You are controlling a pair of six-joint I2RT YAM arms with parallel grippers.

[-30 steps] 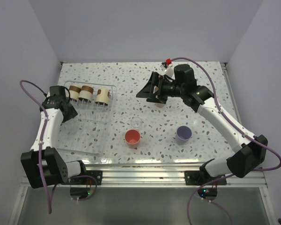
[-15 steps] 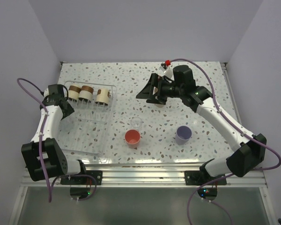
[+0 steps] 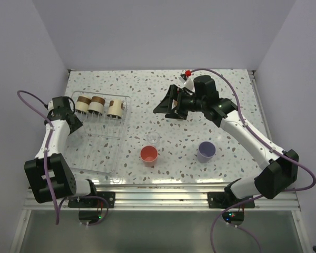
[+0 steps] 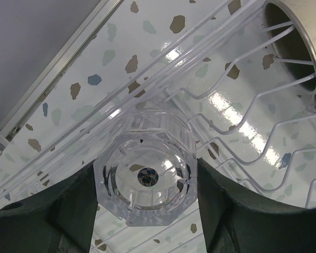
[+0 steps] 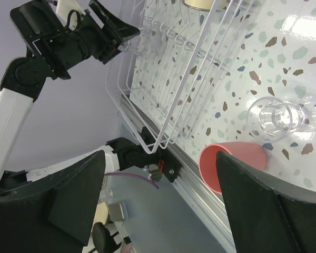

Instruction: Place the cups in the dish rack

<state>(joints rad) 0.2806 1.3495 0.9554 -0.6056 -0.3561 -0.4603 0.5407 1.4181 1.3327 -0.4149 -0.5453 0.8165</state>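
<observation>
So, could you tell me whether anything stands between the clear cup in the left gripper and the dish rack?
Nothing visible does. The clear cup, held in the left gripper, hangs right over bare wires of the dish rack; the nearest cream cup lies off to one side, apart from it.

No text, label, brand or number can be read on anything.
</observation>
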